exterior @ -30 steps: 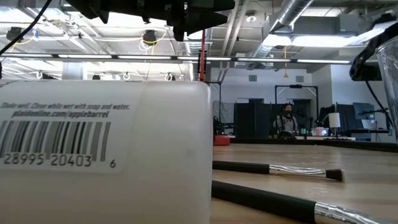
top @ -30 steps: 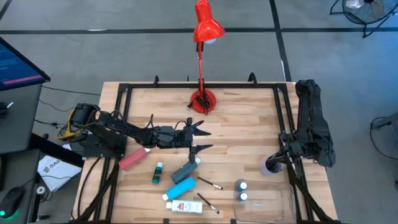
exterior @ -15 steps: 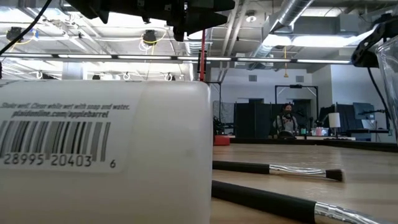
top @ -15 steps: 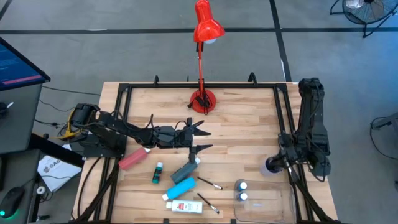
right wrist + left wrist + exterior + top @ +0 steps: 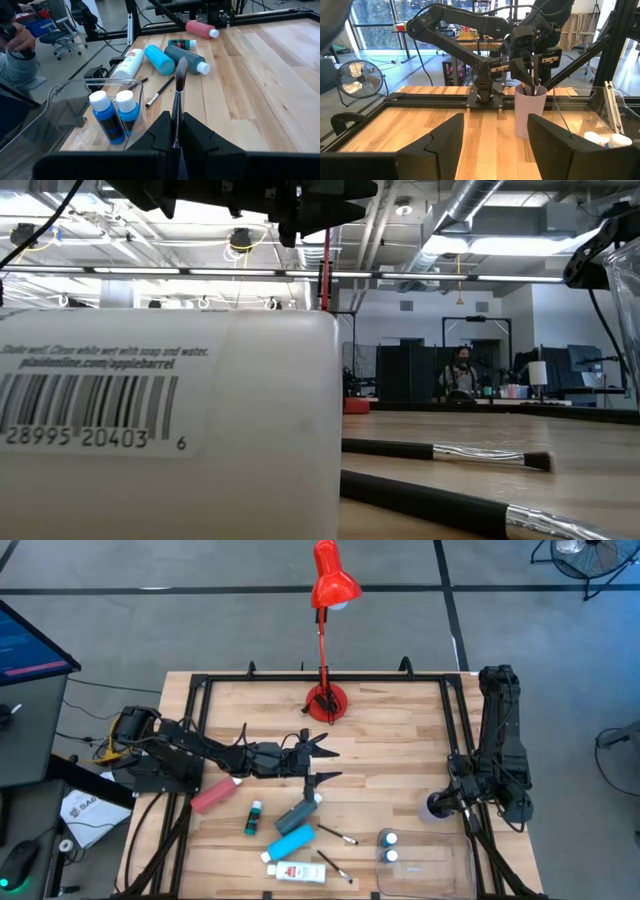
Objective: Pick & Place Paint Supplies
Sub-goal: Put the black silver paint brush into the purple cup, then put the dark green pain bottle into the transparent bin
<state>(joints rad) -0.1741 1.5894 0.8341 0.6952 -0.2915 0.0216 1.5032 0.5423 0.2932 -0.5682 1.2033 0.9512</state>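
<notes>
Right gripper (image 5: 174, 137): your right arm sits at the table's right edge, its fingers pressed together on a thin dark paintbrush (image 5: 177, 97) that stands upright between them, bristles up. In the left wrist view you see this gripper (image 5: 532, 75) right above the lilac cup (image 5: 530, 111).
Tray: a clear plastic tray (image 5: 65, 107) lies just beside the cup and holds 2 blue paint bottles (image 5: 116, 117) with white caps, standing side by side.
Loose supplies: on the front middle of the table you have a white tube (image 5: 294, 871), a light blue bottle (image 5: 291, 841), a dark teal bottle (image 5: 299, 812), a small green bottle (image 5: 254, 817) and a pink-red bottle (image 5: 213, 794). 2 more brushes (image 5: 337, 834) lie between the blue bottle and the tray.
Left gripper (image 5: 322, 764): your left arm reaches out above the table's middle, fingers spread apart and holding nothing, with the teal bottle well below the nearer fingertip.
Lamp: a red desk lamp (image 5: 327, 630) stands at the far edge of the table (image 5: 400, 740).
</notes>
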